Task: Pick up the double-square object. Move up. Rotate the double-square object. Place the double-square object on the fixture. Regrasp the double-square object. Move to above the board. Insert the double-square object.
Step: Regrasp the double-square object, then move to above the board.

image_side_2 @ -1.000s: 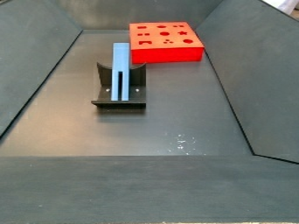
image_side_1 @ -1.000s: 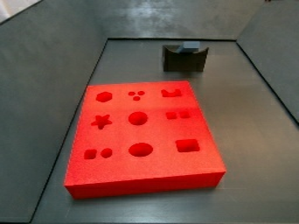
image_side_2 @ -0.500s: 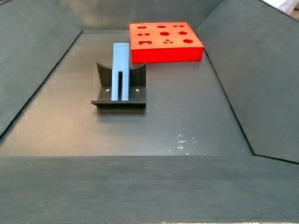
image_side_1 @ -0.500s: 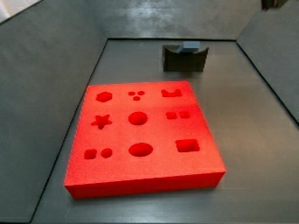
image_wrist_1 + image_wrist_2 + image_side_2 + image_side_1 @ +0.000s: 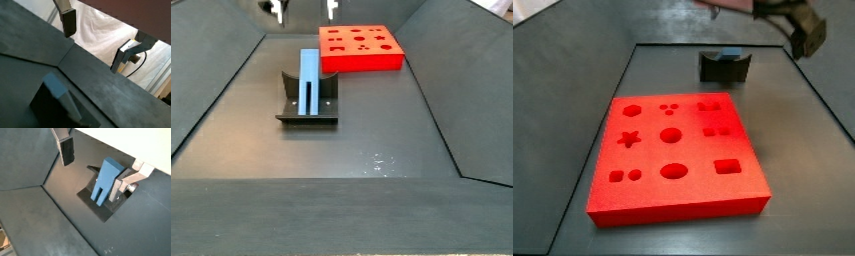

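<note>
my claw hangs spread and empty above the fixture, with the double-square object lying on it.

the board (image 5: 679, 155) is the biggest thing, a flat red slab on the dark floor (image 5: 372, 140), with its recesses facing up. the fixture (image 5: 307, 103) stands well apart from it, and in one side view it is on the floor beyond the board's far end. the double-square object (image 5: 310, 78) rests along the fixture, a slim blue-grey bar, also seen in a wrist view (image 5: 105, 182). my claw (image 5: 301, 9) is high over this place, fingers (image 5: 66, 150) open with nothing between them, not touching the bar.
</note>
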Robot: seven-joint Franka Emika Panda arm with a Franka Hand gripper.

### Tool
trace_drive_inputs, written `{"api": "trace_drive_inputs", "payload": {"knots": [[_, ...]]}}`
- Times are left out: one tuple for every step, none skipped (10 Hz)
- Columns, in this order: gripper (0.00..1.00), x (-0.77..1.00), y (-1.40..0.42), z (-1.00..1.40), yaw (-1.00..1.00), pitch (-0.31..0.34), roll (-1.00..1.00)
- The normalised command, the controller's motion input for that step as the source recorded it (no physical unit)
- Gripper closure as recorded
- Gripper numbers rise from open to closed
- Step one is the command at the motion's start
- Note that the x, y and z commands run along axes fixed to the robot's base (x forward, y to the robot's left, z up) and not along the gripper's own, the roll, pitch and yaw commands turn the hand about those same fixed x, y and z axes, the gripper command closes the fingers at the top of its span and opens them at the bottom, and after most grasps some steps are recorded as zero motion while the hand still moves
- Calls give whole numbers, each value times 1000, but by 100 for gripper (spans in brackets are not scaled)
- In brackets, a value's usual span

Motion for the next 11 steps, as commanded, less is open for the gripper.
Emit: {"api": "trace_drive_inputs", "payload": {"knots": [[0,65,28,-1000,-19,-96,70],[0,70,24,-1000,-32,-88,69],[0,76,21,-1000,-39,-75,67],[0,82,21,-1000,-42,-53,65],[0,81,14,-869,-40,-35,63],[0,78,7,-653,-33,-12,65],[0,77,0,-495,-24,7,69],[0,78,-2,-344,-8,22,72],[0,79,-3,-207,6,25,71],[100,0,0,0,0,0,0],[100,35,-70,1000,-290,39,-271]]}}
